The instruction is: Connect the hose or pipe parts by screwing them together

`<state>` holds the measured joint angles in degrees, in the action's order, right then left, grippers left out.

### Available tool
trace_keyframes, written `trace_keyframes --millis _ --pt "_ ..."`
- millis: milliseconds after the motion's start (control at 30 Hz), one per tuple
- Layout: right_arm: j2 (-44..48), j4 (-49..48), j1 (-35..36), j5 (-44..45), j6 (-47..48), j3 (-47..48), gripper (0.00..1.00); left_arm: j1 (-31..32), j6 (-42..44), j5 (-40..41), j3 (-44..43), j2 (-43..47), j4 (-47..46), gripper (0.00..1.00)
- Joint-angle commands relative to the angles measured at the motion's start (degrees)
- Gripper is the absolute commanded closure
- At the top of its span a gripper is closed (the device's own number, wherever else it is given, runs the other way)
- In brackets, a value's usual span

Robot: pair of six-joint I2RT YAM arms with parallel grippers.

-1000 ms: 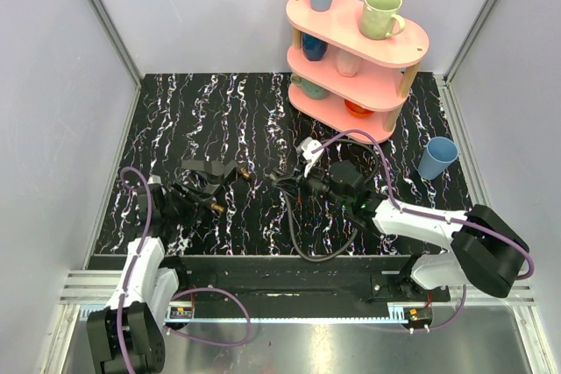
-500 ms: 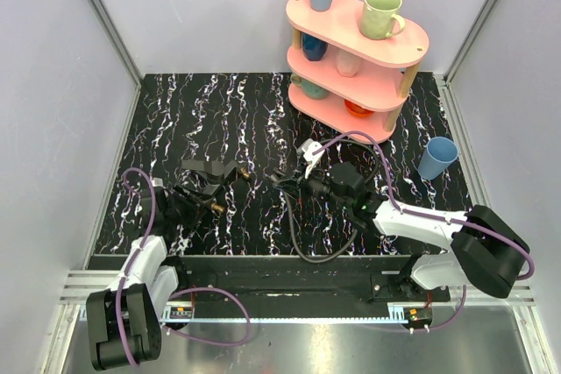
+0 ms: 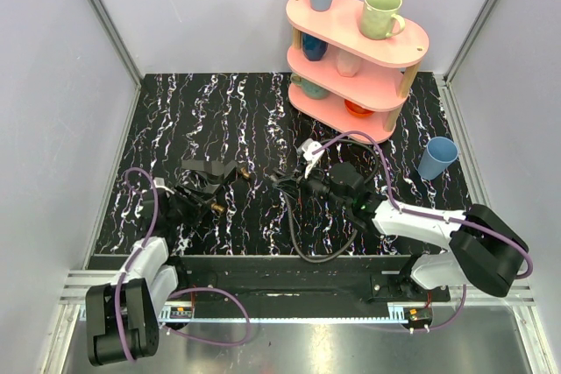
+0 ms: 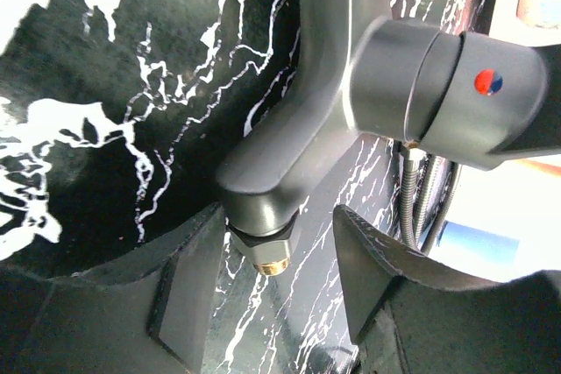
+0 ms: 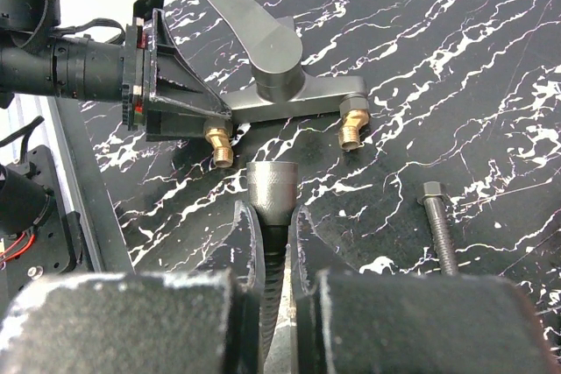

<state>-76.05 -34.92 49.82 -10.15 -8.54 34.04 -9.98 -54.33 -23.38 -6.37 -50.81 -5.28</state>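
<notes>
Left tool (image 4: 279, 256) has narrowed, jaws apart astride faucet inlet (image 4: 263, 253); right tool (image 5: 273, 236) clamps one hose (image 5: 273, 188) end near the other.

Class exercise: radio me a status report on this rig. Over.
Left gripper open, straddling brass inlet of faucet. Right gripper shut on hose; silver nut short of inlets, unthreaded. Hose's other end beside, not blocking.

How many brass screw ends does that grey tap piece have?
2. One brass end sits inside the open left claw; the other is at the tap body's opposite end, untouched. More may be hidden underneath.
</notes>
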Motion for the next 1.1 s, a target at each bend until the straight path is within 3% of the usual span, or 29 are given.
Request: trace_keyframes --millis 0,300,567,733,867,1067 --pt "-0.94 -3.93 -0.34 0.22 -0.87 1.03 1.00 2.32 -1.22 1.49 2.50 -2.27 -3.76 0.43" --pt "-0.68 -2.97 -0.34 0.13 -0.78 1.03 1.00 3.47 -2.19 1.58 3.29 -5.71 -7.99 0.53" --pt "-2.34 4.05 -0.34 -2.58 4.92 3.91 1.00 7.06 -6.13 1.84 3.47 -5.36 -12.03 1.00" --pt "-8.75 15.91 -0.34 -5.92 12.56 11.39 1.00 13.74 -13.78 5.34 4.00 -3.17 -15.20 1.00" --pt "-13.76 13.92 0.27 -6.64 14.24 13.07 1.00 19.45 -20.72 9.13 3.65 2.53 -14.94 1.00" --pt "-18.77 10.84 5.19 3.03 14.69 12.37 1.00 21.14 -23.81 12.48 2.50 9.13 -10.46 1.00"
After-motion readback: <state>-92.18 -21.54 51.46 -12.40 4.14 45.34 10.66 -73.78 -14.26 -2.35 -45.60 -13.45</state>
